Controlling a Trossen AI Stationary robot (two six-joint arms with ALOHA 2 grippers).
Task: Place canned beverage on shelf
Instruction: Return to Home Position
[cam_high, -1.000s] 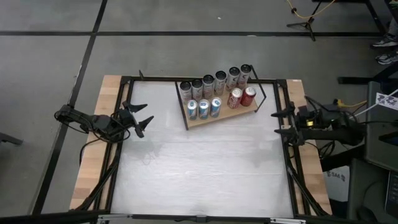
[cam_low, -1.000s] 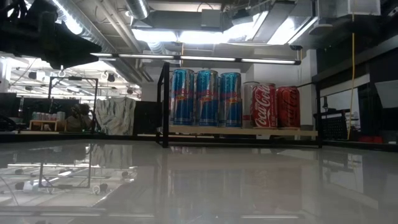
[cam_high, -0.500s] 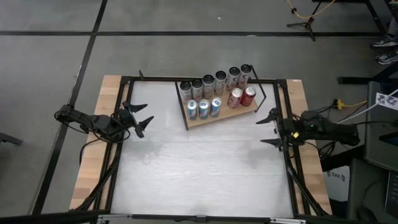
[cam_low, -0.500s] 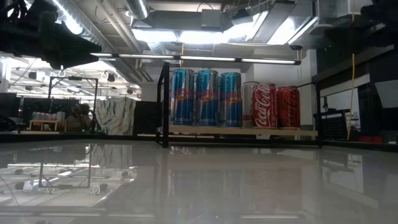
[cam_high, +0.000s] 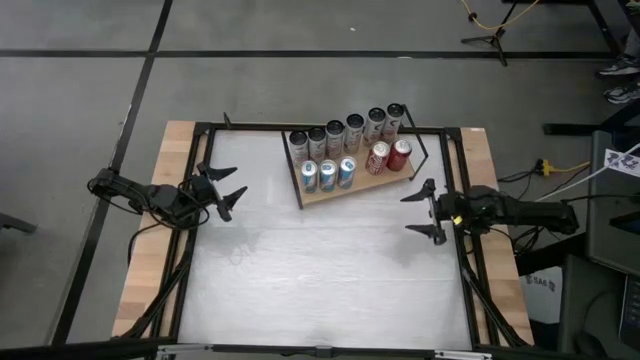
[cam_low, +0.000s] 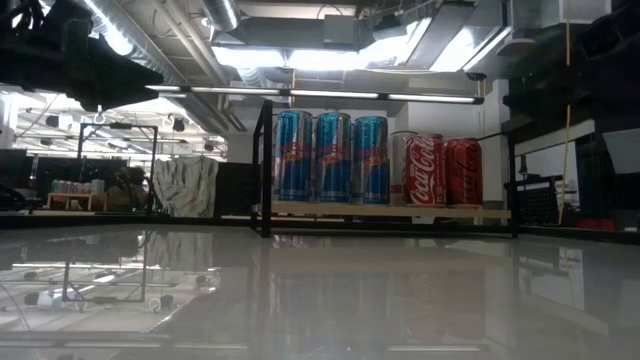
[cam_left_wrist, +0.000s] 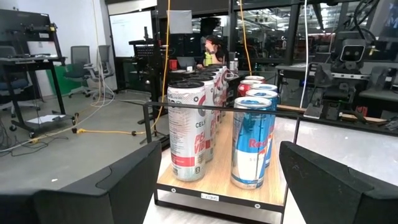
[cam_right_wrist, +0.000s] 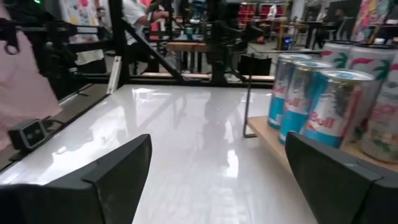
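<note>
The shelf, a light-brown board in a thin black wire frame, lies on the white tabletop at the far middle. Several cans stand upright on it: a front row of blue cans and red cans, and a back row of pale cans. The low view shows the blue cans and red cans side by side. My left gripper waits open at the table's left edge. My right gripper hangs open near the right edge, just nearer than the shelf's right end. Neither holds anything.
A black metal frame and wooden side strips border the white top. The wide white surface nearer than the shelf is bare. People show in the room beyond the table, and a pink sleeve shows at the side.
My right gripper has gone from the table's right edge toward the left, out over the white top, sinking a little and staying open. The cans and shelf have kept still.
</note>
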